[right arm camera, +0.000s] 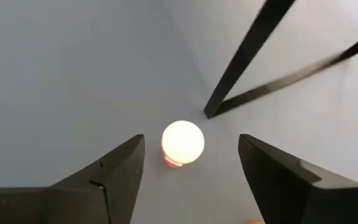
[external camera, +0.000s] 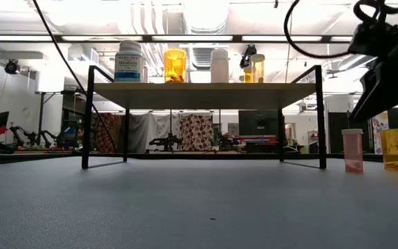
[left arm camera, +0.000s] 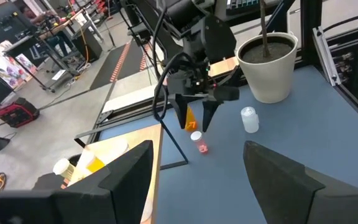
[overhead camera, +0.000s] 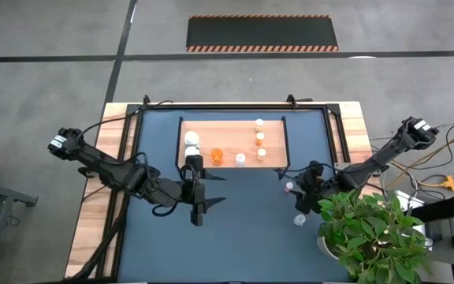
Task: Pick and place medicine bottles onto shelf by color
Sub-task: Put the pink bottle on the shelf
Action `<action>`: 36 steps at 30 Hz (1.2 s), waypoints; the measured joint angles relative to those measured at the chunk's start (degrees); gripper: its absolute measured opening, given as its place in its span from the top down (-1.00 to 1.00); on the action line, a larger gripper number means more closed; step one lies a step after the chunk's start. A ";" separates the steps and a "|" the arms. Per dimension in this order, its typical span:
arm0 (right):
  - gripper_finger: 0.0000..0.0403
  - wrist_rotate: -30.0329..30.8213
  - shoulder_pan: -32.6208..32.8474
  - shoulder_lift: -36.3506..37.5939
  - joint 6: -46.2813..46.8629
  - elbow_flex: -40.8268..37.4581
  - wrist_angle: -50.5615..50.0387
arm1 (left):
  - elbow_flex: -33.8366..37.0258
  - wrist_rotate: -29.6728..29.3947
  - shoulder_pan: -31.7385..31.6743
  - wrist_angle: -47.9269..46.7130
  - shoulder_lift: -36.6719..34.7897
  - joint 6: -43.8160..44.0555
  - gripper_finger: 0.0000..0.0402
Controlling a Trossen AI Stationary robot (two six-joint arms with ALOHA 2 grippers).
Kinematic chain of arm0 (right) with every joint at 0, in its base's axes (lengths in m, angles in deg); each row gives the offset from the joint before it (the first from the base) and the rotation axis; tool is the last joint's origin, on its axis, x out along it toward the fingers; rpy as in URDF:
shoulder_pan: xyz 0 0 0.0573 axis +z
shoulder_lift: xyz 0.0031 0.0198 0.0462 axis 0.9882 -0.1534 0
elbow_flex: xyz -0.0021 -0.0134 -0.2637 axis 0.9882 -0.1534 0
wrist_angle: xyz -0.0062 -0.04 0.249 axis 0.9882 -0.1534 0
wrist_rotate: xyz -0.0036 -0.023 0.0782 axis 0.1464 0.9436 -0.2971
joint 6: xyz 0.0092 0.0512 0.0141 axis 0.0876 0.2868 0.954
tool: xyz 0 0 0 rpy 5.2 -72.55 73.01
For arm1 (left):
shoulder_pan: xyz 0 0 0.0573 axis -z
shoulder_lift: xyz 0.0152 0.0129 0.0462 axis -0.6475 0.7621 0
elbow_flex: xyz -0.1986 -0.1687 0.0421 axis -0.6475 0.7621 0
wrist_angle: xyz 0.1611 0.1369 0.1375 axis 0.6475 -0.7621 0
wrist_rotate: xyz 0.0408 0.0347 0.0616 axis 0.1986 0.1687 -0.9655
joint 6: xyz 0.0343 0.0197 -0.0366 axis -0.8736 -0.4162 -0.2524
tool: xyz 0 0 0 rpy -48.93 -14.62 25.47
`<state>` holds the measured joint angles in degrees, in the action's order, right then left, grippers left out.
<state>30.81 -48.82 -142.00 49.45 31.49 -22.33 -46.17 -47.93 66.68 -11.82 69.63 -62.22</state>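
Hovering straight above a small pinkish bottle point(right arm camera: 182, 143) with a round white cap, the right gripper point(right arm camera: 191, 180) has its dark fingers spread either side of it, apart from it. The bottle stands upright on the matte blue table point(overhead camera: 243, 229), just beside the shelf's point(overhead camera: 219, 130) black leg. I judge the pick is starting: descend, then pinch the smooth cylinder. Farther off, the left gripper point(overhead camera: 198, 207) waits spread near the light-wood shelf.
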 joint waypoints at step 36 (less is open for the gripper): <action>0.39 2.72 0.00 -7.76 -0.89 -4.38 11.80 | 0.04 0.00 0.00 0.02 0.02 -0.51 -0.16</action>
<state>33.52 -48.82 -149.76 48.56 27.11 -10.53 -46.13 -47.93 66.68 -11.79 69.65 -62.73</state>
